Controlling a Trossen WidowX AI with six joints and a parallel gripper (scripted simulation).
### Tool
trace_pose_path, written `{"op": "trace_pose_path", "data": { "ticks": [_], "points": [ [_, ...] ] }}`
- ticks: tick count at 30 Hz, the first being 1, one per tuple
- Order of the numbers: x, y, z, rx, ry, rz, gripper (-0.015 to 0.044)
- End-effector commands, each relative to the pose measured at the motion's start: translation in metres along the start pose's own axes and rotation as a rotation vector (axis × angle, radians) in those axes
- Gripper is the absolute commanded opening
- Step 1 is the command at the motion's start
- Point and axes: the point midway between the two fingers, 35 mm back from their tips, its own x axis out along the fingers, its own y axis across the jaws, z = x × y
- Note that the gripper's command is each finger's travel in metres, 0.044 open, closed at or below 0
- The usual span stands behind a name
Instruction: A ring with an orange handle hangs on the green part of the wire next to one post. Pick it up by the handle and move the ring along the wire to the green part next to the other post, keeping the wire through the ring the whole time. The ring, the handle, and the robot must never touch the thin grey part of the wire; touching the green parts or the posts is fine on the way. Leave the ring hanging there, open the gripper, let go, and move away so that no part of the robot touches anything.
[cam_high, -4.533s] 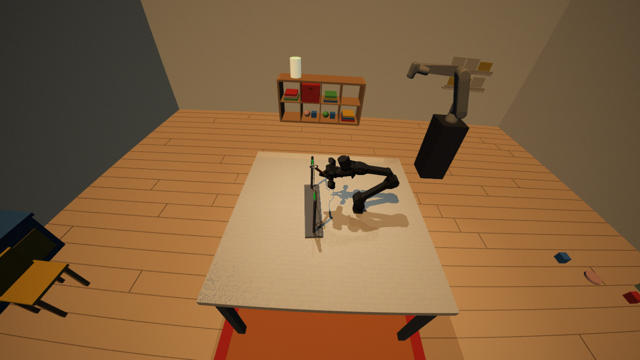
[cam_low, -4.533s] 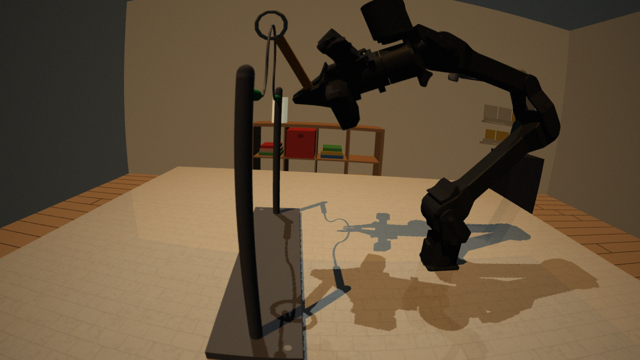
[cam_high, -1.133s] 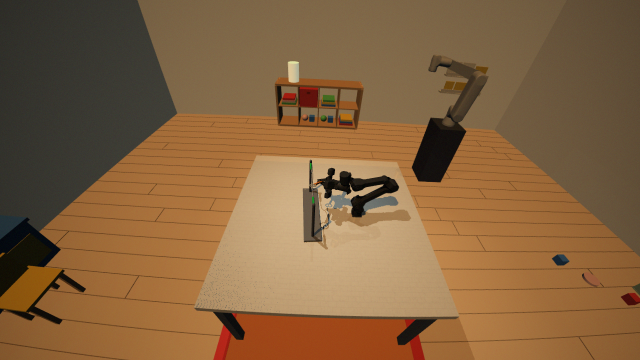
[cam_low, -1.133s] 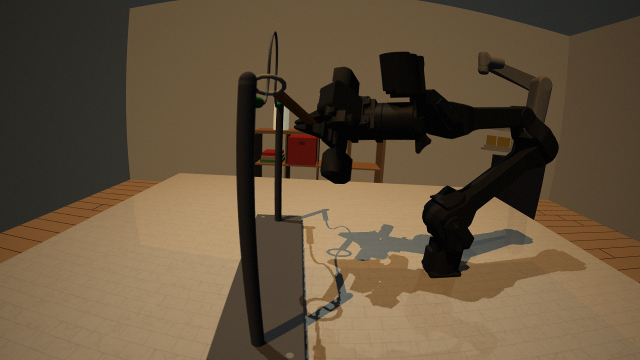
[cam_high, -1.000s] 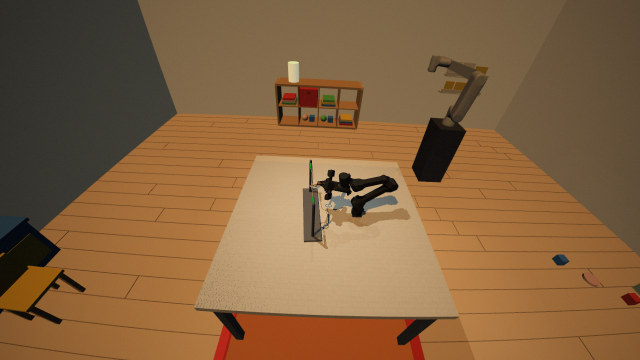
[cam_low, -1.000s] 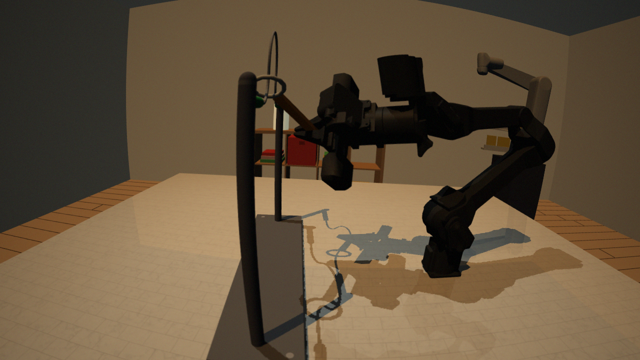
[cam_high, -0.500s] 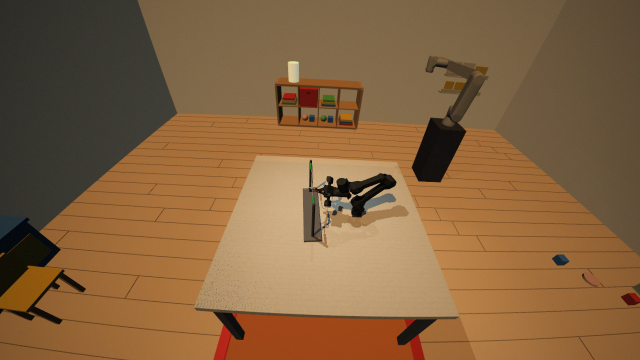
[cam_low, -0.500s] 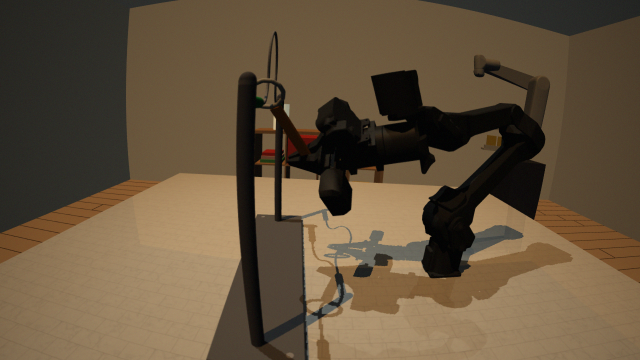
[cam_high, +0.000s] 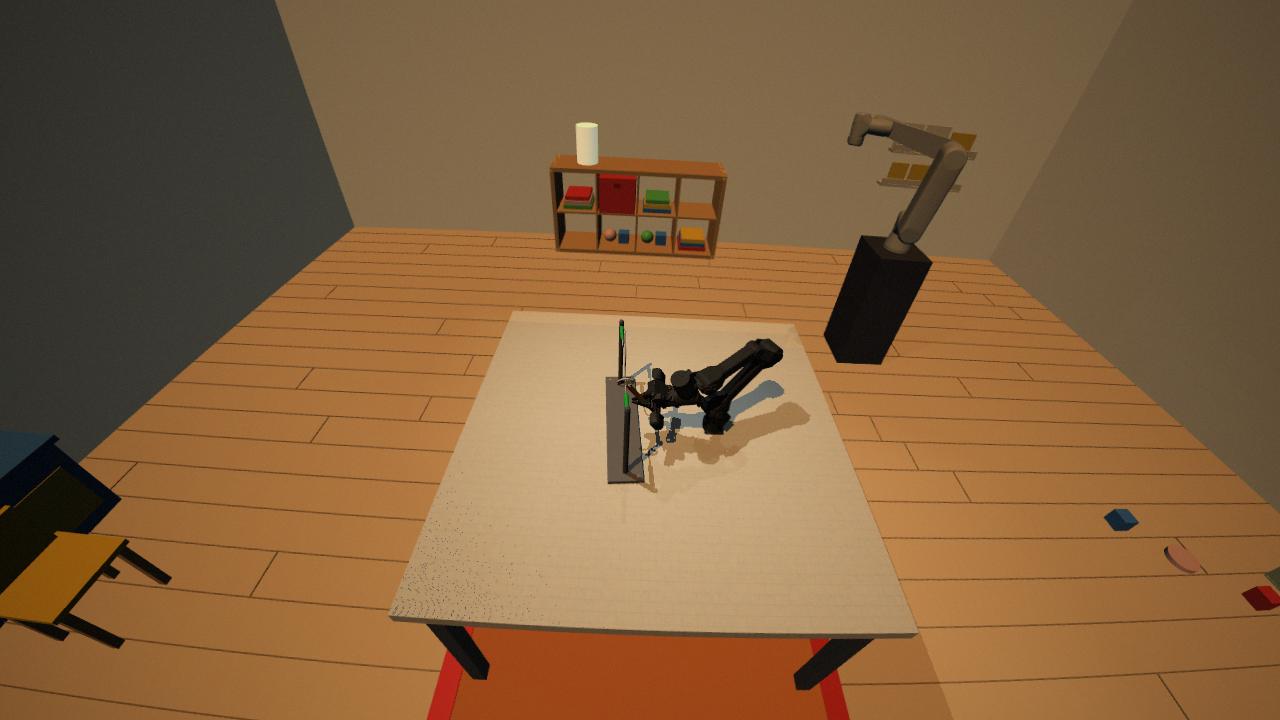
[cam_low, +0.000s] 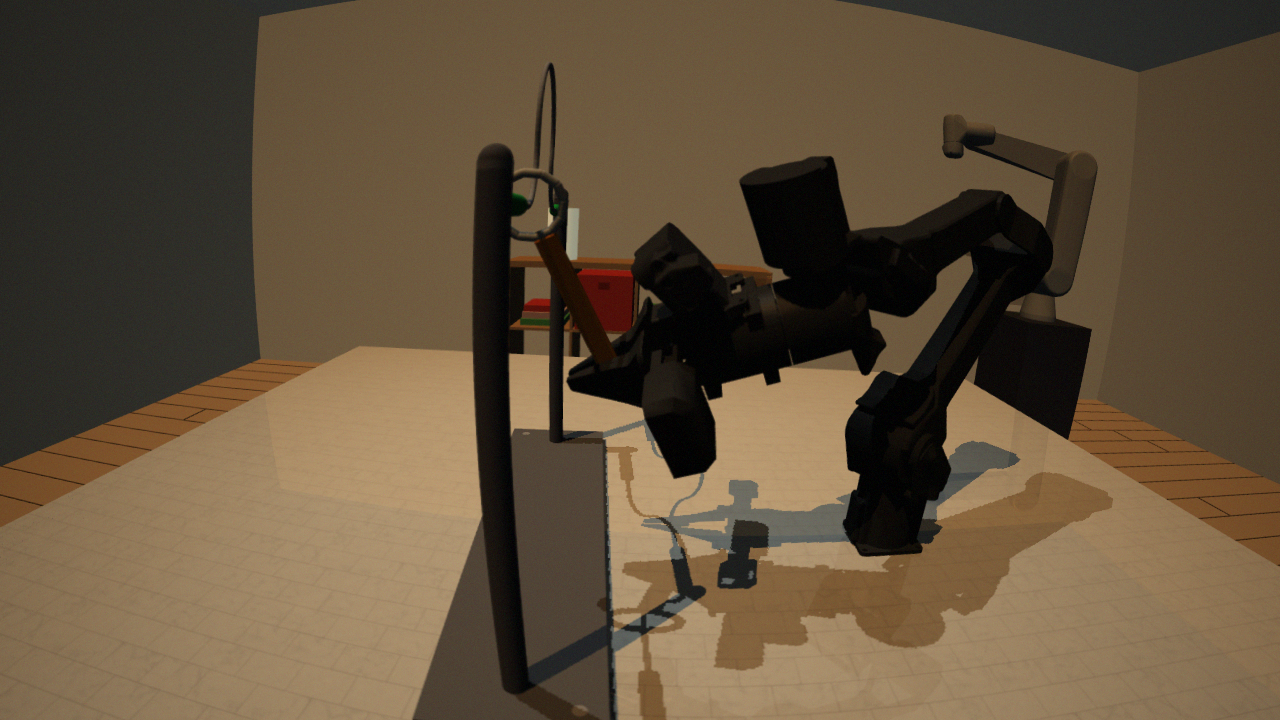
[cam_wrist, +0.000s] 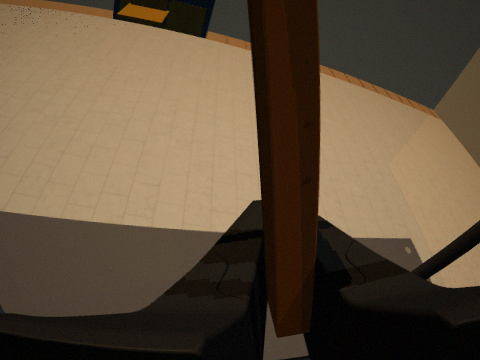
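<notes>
My gripper (cam_high: 639, 398) (cam_low: 597, 368) (cam_wrist: 272, 211) is shut on the orange handle (cam_low: 575, 300) (cam_wrist: 285, 150) near its lower end. The handle slants up to the grey ring (cam_low: 537, 171), which stands nearly upright beside the top of the near post (cam_low: 494, 402) (cam_high: 625, 443). The wire (cam_low: 550, 65) appears to run through the ring close to the near green part (cam_low: 519, 204) (cam_high: 626, 400). Whether ring and wire touch, I cannot tell. The far green part (cam_high: 621, 332) is by the far post (cam_low: 556, 358) (cam_high: 619, 362). The wrist view shows neither ring nor wire.
Both posts stand on a dark base plate (cam_high: 615, 447) (cam_low: 559, 501) (cam_wrist: 100, 265) on the pale table (cam_high: 716, 555). The fingers are above and beside this plate, on the arm's side. The wire arches high between the posts. A shelf (cam_high: 637, 165) stands far behind.
</notes>
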Motion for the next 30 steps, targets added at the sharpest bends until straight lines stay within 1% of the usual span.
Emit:
{"op": "trace_pose_path", "data": {
  "ticks": [1, 14, 30],
  "points": [
    [-0.002, 0.014, 0.002, 0.083, 0.011, 0.032, -0.015],
    [-0.009, 0.047, 0.008, 0.242, 0.03, 0.104, -0.015],
    [-0.015, 0.069, 0.015, 0.303, 0.037, 0.132, -0.015]
  ]
}}
